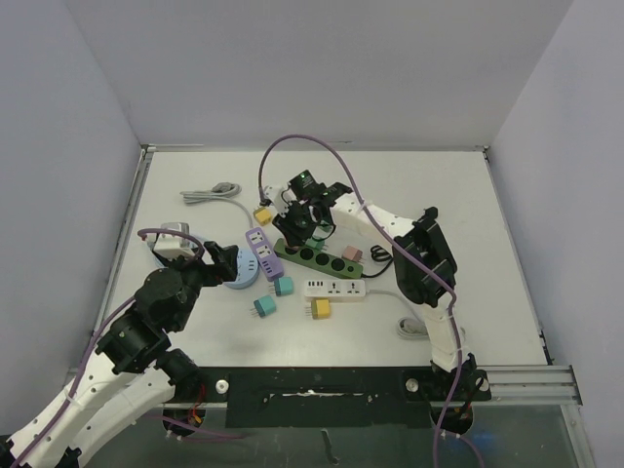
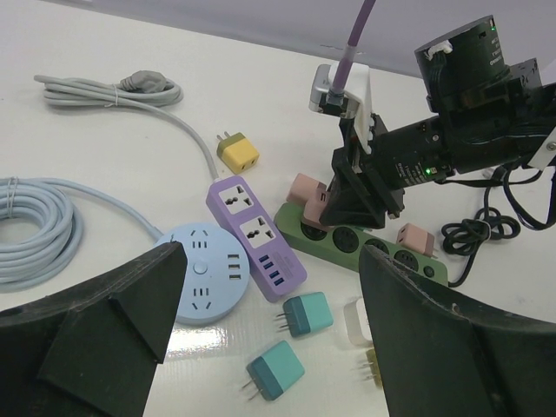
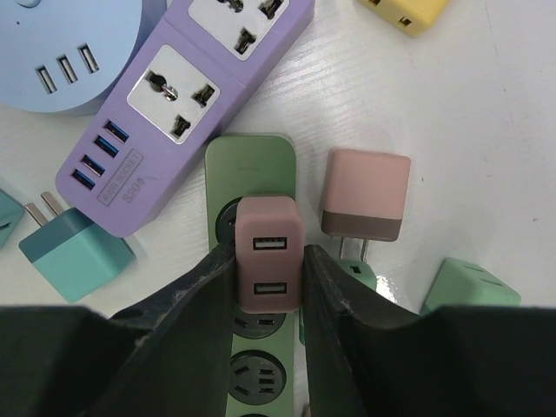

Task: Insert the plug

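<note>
My right gripper is shut on a pink USB plug and holds it over the end socket of the green power strip. In the top view the right gripper stands over the left end of the green strip. The left wrist view shows the pink plug at the green strip. My left gripper is open and empty, to the left of two teal plugs, near the round blue socket hub.
A purple power strip, a second pink plug, a yellow plug, a white strip, a yellow-green plug, pale green plugs and a coiled grey cable lie around.
</note>
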Controlling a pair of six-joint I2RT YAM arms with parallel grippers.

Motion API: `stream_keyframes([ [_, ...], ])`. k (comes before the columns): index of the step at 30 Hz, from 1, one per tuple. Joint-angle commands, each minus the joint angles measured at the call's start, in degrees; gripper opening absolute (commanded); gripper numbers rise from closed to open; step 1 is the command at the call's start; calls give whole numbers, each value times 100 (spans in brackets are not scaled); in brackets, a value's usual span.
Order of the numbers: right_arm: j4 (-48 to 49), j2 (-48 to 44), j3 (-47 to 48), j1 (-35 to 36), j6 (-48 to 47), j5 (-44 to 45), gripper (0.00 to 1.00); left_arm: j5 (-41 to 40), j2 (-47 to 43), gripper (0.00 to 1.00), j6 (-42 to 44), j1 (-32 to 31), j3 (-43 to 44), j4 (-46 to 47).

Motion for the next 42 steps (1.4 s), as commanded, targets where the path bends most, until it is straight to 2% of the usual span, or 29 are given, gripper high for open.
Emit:
stream_keyframes([
  [1, -163, 1554, -844, 84, -238, 1299, 0, -85, 47, 80, 53, 18, 83, 121],
  [6, 9, 1474, -1184, 97, -280, 1353, 0, -88, 71, 80, 45, 23, 82, 113],
  [10, 340, 634, -1314, 89, 52, 832, 0, -71, 104, 80, 45, 23, 82, 139],
  [11, 421, 407, -1274, 95, 165, 685, 3, -63, 129, 80, 45, 23, 79, 152],
  [14, 532, -142, -895, 119, 688, 671, 20, -21, 219, 80, 71, 19, 101, 197],
  [16, 664, -521, -665, 84, 1067, 703, 40, 37, 312, 80, 86, 14, 151, 203],
  [18, 839, -838, -592, 51, 1332, 615, 53, 97, 429, 80, 97, 14, 207, 197],
  [22, 1425, -1492, -818, -39, 1910, 712, 69, 211, 638, 83, 98, 14, 318, 149],
  [28, 1967, -2212, -1551, -520, 2850, 1409, 72, 339, 773, 83, 31, 16, 315, 189],
  [32, 1759, -2117, -1693, -957, 2975, 1651, 71, 529, 825, 83, -98, 23, 229, 338],
  [42, 663, -601, -252, -1308, 2102, 1348, 68, 948, 885, 83, -462, 23, 15, 677],
])
